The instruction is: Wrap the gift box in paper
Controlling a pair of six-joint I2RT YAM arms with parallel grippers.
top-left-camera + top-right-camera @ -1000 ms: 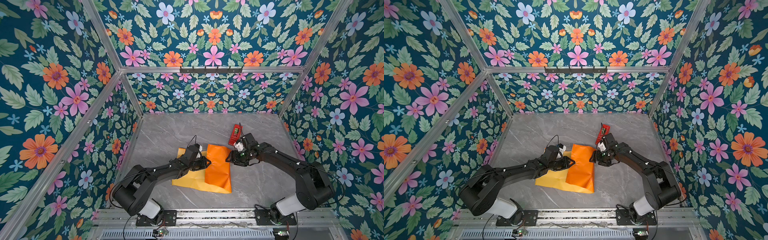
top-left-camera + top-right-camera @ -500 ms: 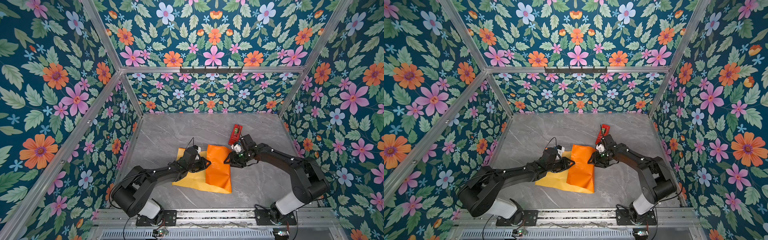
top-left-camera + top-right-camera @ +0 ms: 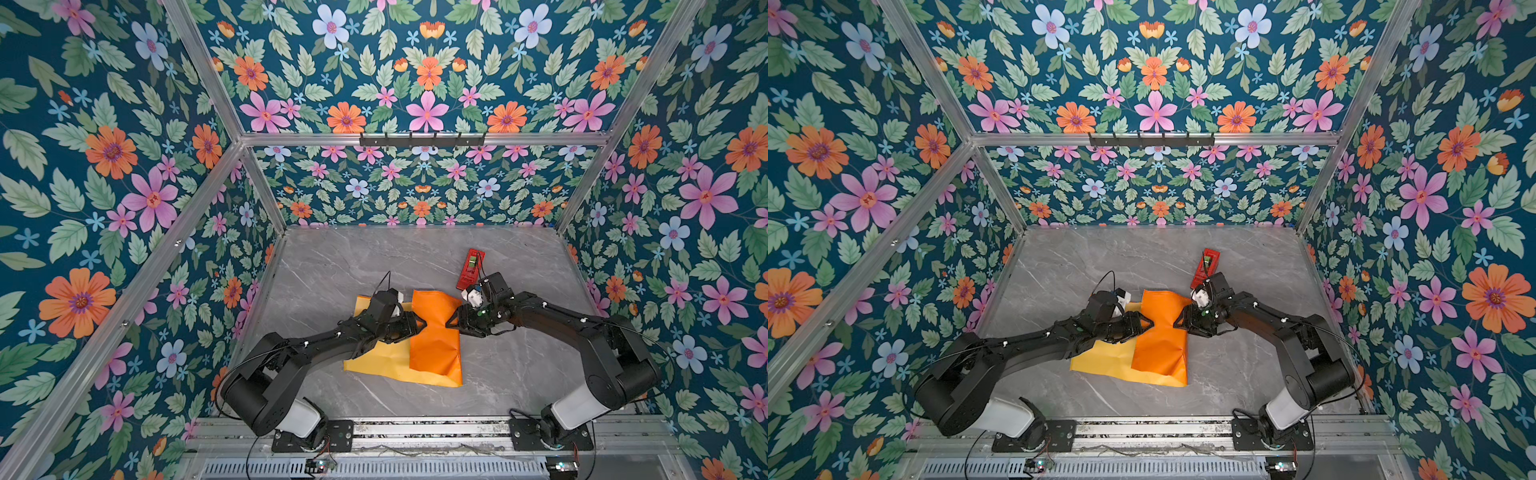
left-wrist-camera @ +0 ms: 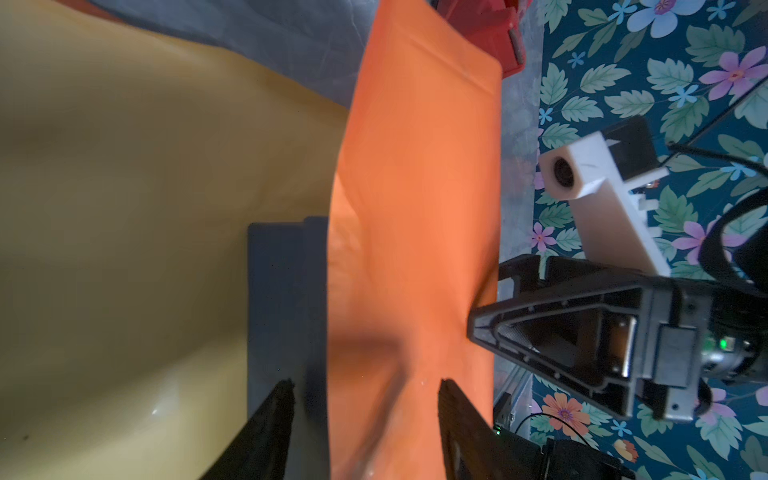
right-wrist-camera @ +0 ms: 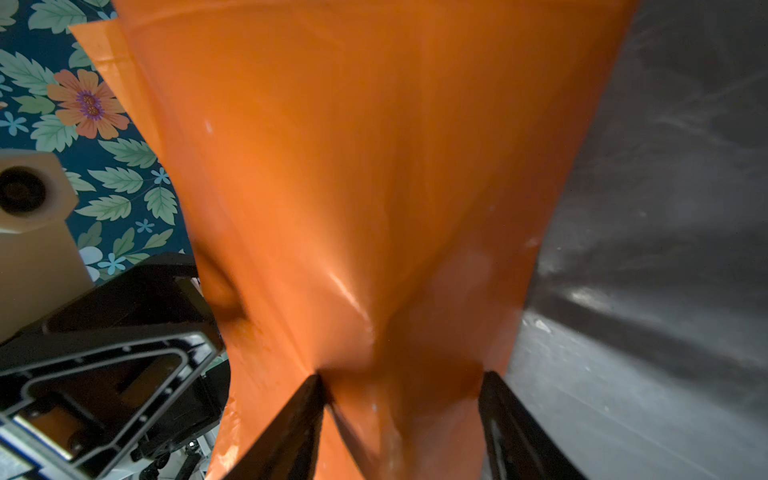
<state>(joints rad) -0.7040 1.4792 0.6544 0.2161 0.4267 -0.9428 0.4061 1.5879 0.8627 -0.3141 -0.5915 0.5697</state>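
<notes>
The paper (image 3: pixel 436 336) lies on the table, its glossy orange flap (image 3: pixel 1160 345) folded over the gift box and its yellow face (image 3: pixel 374 365) spread out to the left. The navy gift box (image 4: pixel 286 299) shows only in the left wrist view, half under the flap. My left gripper (image 3: pixel 419 324) (image 4: pixel 365 386) is open, one finger over the bare box and the other over the flap. My right gripper (image 3: pixel 449 322) (image 5: pixel 401 395) is open, its tips against the paper-covered right side of the box.
A red tape dispenser (image 3: pixel 470 268) lies just behind the right gripper, close to the paper's far right corner. The grey marble table (image 3: pixel 519 374) is ringed by floral walls, with a metal rail along the front.
My left gripper's jaws have opened and let go of the orange flap, which stays folded over the box. The right gripper has shifted slightly against the flap's right edge.
</notes>
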